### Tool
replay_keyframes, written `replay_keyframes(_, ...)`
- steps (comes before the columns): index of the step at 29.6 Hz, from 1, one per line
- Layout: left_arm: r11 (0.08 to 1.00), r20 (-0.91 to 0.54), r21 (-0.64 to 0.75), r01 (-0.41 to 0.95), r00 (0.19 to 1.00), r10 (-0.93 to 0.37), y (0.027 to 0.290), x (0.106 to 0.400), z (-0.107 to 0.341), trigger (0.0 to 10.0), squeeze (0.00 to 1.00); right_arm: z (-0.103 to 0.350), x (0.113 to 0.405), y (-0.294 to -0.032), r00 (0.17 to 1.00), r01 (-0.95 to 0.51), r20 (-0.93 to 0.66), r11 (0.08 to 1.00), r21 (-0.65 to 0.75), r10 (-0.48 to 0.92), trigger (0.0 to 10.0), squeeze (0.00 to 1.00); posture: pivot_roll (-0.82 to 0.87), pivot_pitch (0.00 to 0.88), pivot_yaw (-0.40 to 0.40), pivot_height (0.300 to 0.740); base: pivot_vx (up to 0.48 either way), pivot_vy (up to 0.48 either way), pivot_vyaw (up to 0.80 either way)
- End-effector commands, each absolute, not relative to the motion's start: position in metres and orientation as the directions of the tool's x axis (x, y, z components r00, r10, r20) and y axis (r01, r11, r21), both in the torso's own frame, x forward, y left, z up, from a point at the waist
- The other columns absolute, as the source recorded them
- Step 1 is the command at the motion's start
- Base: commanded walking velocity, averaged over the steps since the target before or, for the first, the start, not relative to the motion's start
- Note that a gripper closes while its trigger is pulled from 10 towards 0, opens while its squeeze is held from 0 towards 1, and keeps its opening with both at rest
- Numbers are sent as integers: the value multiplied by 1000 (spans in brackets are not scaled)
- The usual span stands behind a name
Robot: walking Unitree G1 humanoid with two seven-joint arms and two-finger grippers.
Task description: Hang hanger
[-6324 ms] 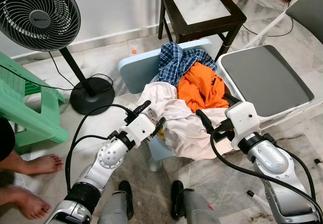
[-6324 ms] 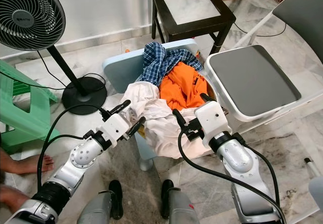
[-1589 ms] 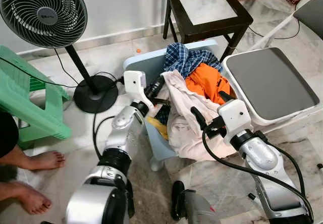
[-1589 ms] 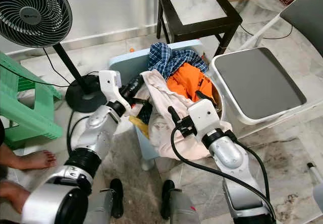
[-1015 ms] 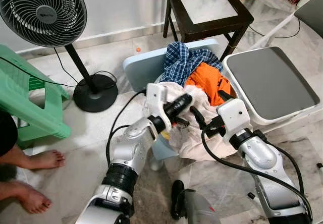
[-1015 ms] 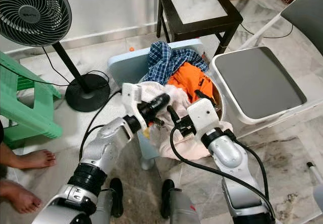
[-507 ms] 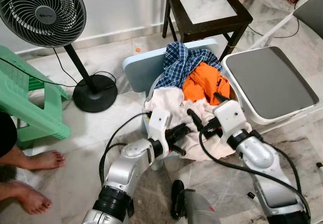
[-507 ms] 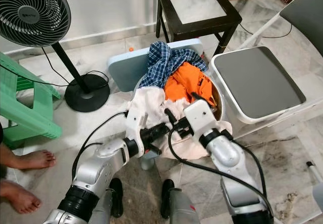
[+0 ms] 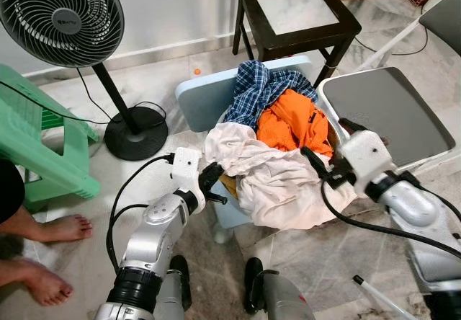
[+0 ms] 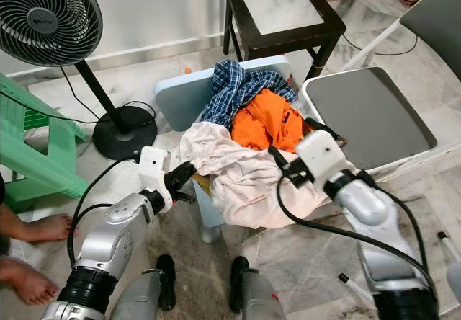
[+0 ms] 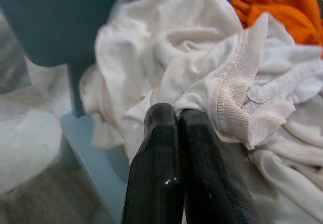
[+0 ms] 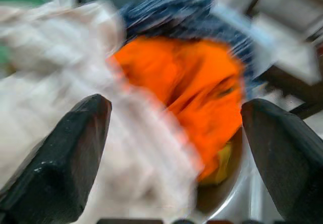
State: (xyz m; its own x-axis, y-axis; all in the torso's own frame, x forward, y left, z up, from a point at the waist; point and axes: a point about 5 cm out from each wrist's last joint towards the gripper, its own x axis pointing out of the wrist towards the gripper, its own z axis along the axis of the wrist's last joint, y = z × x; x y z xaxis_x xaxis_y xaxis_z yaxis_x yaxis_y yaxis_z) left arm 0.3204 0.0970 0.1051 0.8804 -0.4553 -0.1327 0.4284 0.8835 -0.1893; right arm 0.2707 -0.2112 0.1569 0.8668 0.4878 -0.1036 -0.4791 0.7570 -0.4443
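Left wrist view, our left gripper (image 11: 177, 114) fingers pressed together empty at the cream garment (image 9: 270, 179) edge, our right gripper (image 12: 174, 133) fingers spread wide over the orange garment (image 9: 294, 122), hanger location we cannot tell, clothes piled on blue stool (image 9: 205, 100).

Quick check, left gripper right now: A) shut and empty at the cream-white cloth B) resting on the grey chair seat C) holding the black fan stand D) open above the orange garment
A: in the left wrist view the left gripper has its black fingers pressed together, empty at the cream-white cloth.
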Motion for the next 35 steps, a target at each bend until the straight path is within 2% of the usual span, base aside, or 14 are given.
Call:
replay_keyframes(1, 894, -138, -185, 408, 890, -435, 101, 316, 101, 0, 0, 150, 259, -215, 842, -530, -148, 743, -409, 519, 10000, 769, 61, 348, -85, 740, 0, 0, 0)
replay_keyframes(5, 895, -88, -199, 399, 902, -422, 100, 323, 110, 0, 0, 123, 226, -215, 764, -646, -281, 689, -330, 581, 10000, 769, 49, 356, -77, 740, 0, 0, 0)
replay_keyframes(9, 882, -44, -217, 419, 898, -438, 92, 330, 122, 0, 0, 117, 225, -214, 759, -651, -302, 678, -342, 577, 10000, 765, 45, 357, -70, 740, 0, 0, 0)
replay_keyframes(18, 780, 75, -337, 528, 840, -537, 46, 349, 162, 0, 0, 119, 228, -203, 751, -660, -289, 668, -345, 593, 10000, 765, 45, 352, -57, 740, 0, 0, 0)
replay_keyframes(27, 712, 105, -418, 564, 808, -579, 22, 353, 171, 0, 0, 118, 226, -201, 748, -663, -296, 665, -344, 594, 10000, 765, 36, 356, -55, 740, 0, 0, 0)
replay_keyframes(29, 696, 69, -427, 577, 788, -611, 15, 349, 161, 2431, 0, 117, 228, -197, 748, -663, -294, 662, -350, 595, 10000, 765, 36, 356, -56, 740, 0, 0, 0)
replay_keyframes(30, 696, 69, -427, 577, 788, -611, 15, 349, 161, 2431, 0, 117, 228, -197, 748, -663, -294, 662, -350, 595, 10000, 765, 36, 356, -56, 740, 0, 0, 0)
replay_keyframes(31, 676, 42, -437, 593, 764, -643, 10, 344, 152, 7412, 0, 118, 230, -195, 750, -661, -289, 661, -355, 595, 10000, 765, 34, 358, -58, 740, 0, 0, 0)
replay_keyframes(32, 656, 22, -454, 603, 743, -669, 6, 339, 145, 9922, 0, 119, 231, -194, 752, -659, -285, 661, -360, 594, 10000, 765, 36, 359, -58, 740, 0, 0, 0)
replay_keyframes(33, 646, 11, -460, 609, 731, -682, 4, 336, 140, 10000, 369, 119, 233, -193, 755, -656, -281, 662, -362, 593, 10000, 765, 36, 359, -59, 740, 0, 0, 0)
replay_keyframes(34, 640, 5, -463, 614, 724, -690, 3, 334, 138, 10000, 1000, 120, 234, -193, 756, -653, -278, 664, -364, 592, 10000, 765, 36, 359, -60, 740, 0, 0, 0)
replay_keyframes(35, 640, -15, -436, 632, 706, -708, 1, 329, 131, 10000, 1000, 121, 238, -190, 761, -647, -269, 660, -380, 591, 10000, 765, 39, 358, -61, 740, 0, 0, 0)
